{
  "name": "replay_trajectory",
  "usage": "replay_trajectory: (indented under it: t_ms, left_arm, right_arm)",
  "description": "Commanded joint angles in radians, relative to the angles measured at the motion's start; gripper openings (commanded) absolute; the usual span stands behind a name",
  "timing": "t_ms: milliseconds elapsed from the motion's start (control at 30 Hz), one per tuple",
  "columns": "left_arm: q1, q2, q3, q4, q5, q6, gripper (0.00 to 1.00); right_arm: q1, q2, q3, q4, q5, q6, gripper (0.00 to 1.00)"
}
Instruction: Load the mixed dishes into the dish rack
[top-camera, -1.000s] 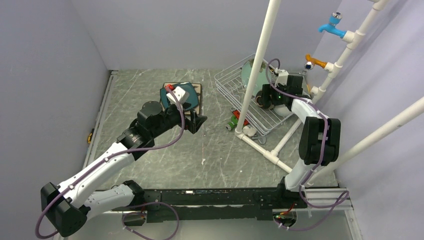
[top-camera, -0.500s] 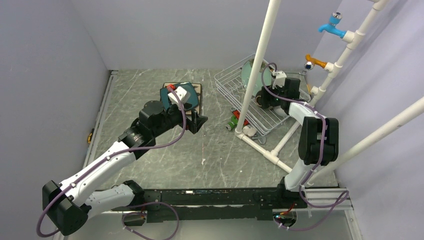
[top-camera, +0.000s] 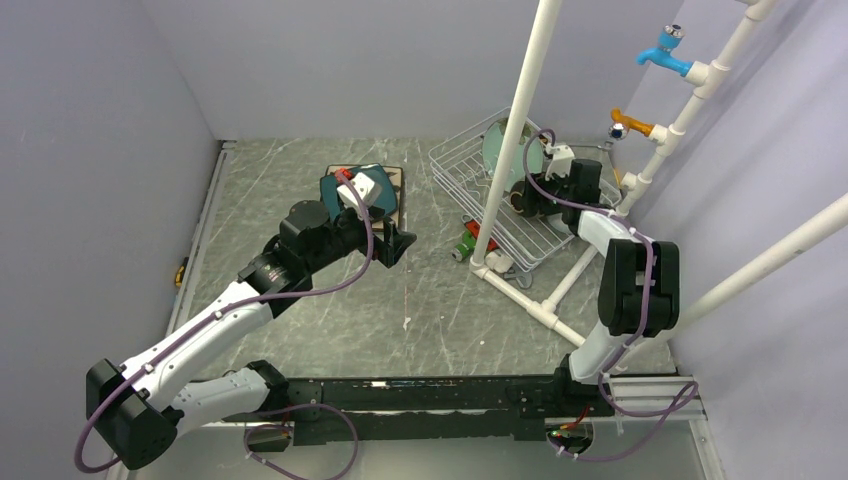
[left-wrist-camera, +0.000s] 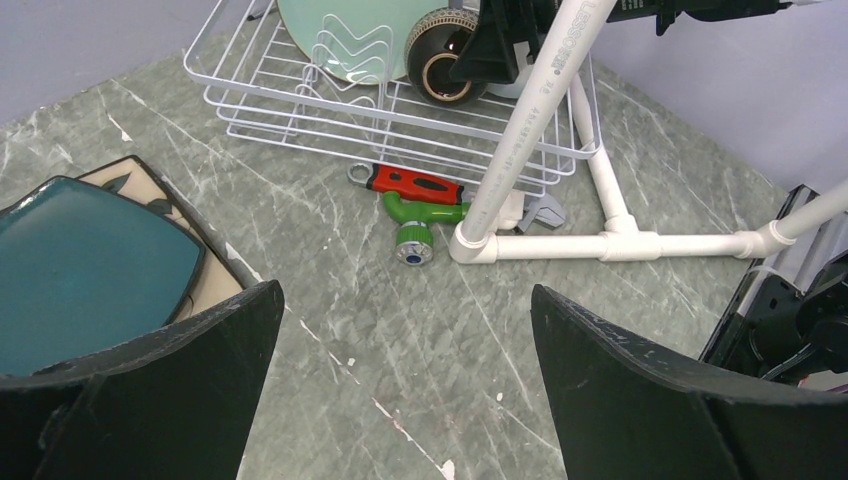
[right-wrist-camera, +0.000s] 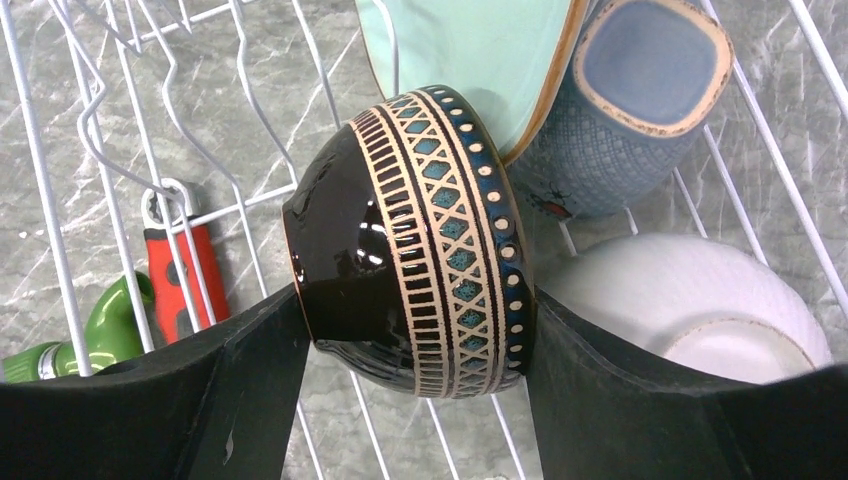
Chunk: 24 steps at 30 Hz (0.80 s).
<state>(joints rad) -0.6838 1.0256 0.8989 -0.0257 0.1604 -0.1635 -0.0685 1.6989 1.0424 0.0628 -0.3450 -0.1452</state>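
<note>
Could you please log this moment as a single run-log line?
right gripper: shut on brown glazed bowl inside dish rack | left gripper: open, empty | racked: mint-green plate, mug, white bowl | unracked: teal square plate

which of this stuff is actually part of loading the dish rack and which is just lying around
Part of the job: dish rack; in it the mint-green plate, small mug and white bowl; brown glazed bowl in the right hand; teal square plate on cream square plate.

Just lying about: red-handled tool, green fitting, white pipe frame, blue tap, orange tap.
</note>
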Motion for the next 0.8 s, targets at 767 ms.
replay_trajectory:
  t_ms: [767]
  left_arm:
    - [0.006,-0.020,0.034,0.043,0.026,-0.021,0.99]
  right_arm:
    - [-0.056,-0.210,-0.121,0.111,-0.196,0.549,0.11]
